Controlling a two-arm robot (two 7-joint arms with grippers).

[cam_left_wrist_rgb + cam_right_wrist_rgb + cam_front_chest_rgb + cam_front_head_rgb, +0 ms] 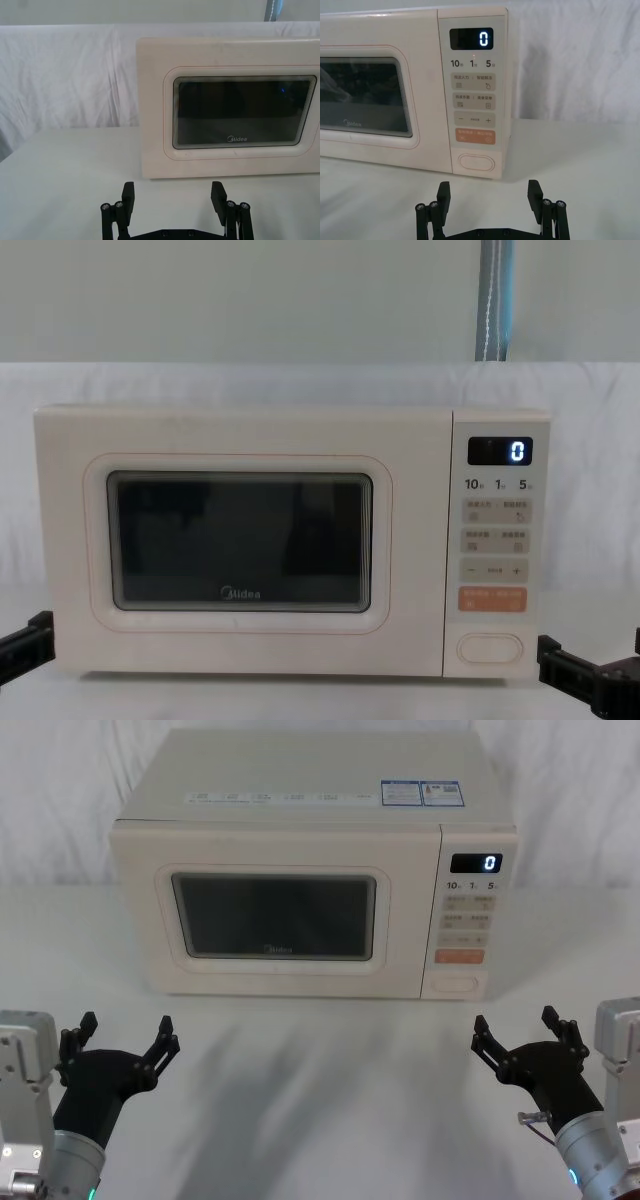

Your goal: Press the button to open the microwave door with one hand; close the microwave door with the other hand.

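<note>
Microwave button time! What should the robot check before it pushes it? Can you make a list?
1. Door shut, so there is something to open: ok.
2. Button in plain sight, nothing covering it: ok.
3. Right gripper near the button's side: ok, it is held up in the air in front of the panel, not touching it.
4. Left gripper out of the door's way: cannot tell, it waits in front of the door's left end.
5. Both grippers empty: ok, both open and holding nothing.
6. Display on: ok, it reads 0.
</note>
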